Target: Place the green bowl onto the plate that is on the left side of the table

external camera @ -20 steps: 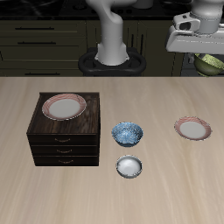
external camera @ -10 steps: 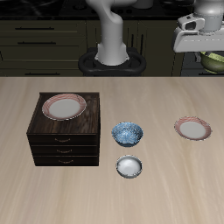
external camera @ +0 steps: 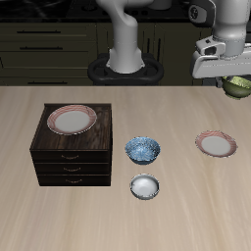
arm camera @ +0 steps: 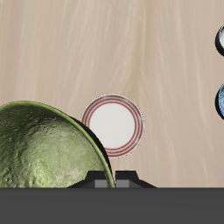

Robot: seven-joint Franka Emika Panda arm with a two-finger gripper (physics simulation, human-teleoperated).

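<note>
My gripper (external camera: 231,75) is shut on the rim of the green bowl (external camera: 237,86) and holds it in the air, above the table's back edge. The bowl's mottled yellow-green inside fills much of the wrist view (arm camera: 39,149). The plate on the left side of the table (external camera: 217,144), white with a pink rim, lies flat and bare, nearer the front edge than the bowl and well below it. In the wrist view the plate (arm camera: 112,122) shows just beside the bowl's rim.
A dark wooden drawer cabinet (external camera: 74,157) carries a second pink-rimmed plate (external camera: 72,120) on its top. A blue patterned bowl (external camera: 143,149) and a small white bowl (external camera: 145,186) stand mid-table; both show at the wrist view's edge, blue (arm camera: 220,98) and white (arm camera: 220,37).
The gripper has come down and a little toward the table's front with the green bowl in it. Nothing on the table has moved.
</note>
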